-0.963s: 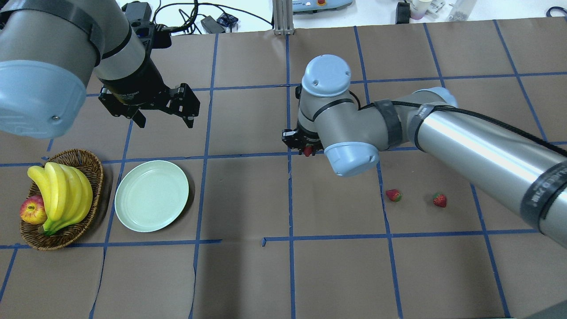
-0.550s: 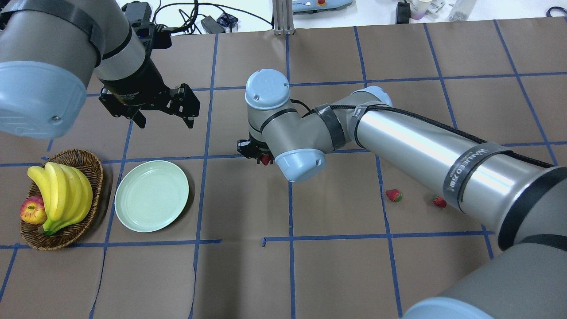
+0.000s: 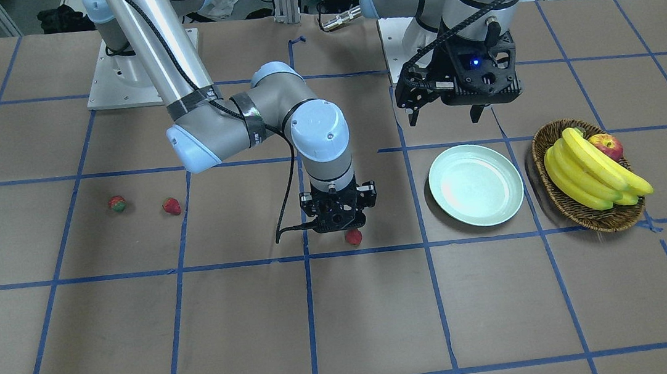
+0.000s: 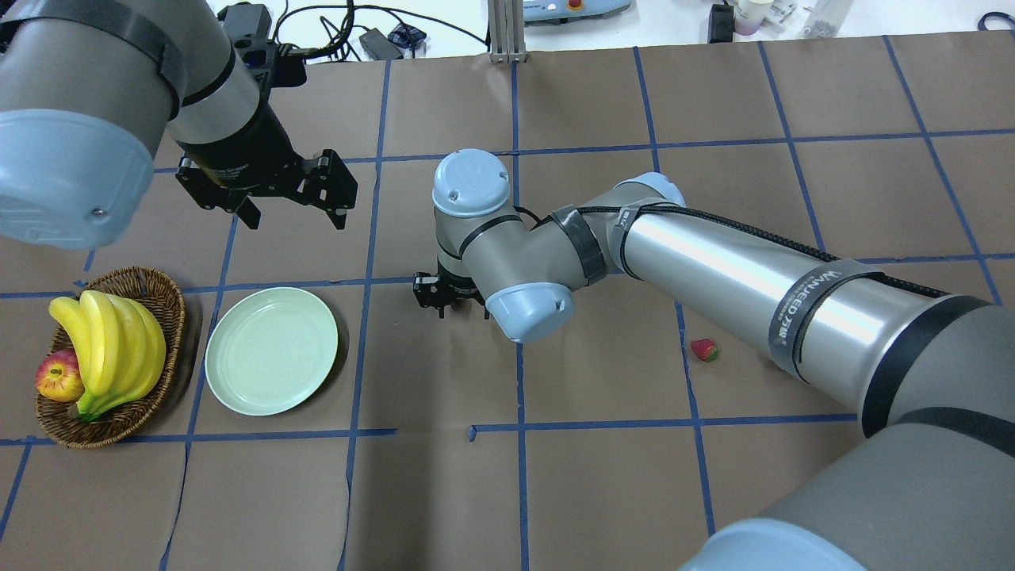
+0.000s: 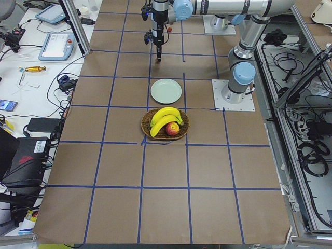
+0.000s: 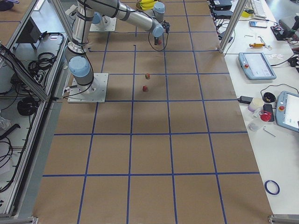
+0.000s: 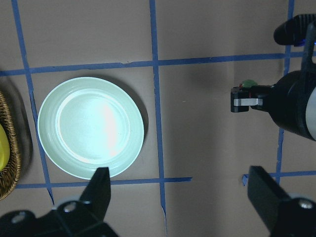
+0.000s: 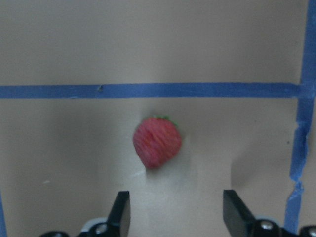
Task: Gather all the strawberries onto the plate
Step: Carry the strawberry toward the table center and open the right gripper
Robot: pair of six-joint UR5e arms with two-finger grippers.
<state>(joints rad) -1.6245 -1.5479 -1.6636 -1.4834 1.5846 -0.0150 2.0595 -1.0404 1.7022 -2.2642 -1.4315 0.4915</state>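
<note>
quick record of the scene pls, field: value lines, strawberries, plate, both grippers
plate: empty, beside the basket
near strawberry: under the right gripper, not gripped, short of the plate
far strawberries: lying on the table, well away from the plate
right gripper: fingers open
left gripper: fingers open, empty, above the table near the plate
basket: holds bananas and an apple

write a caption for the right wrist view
Right gripper open above a lone strawberry, with brown paper and a blue tape line behind it.
</note>
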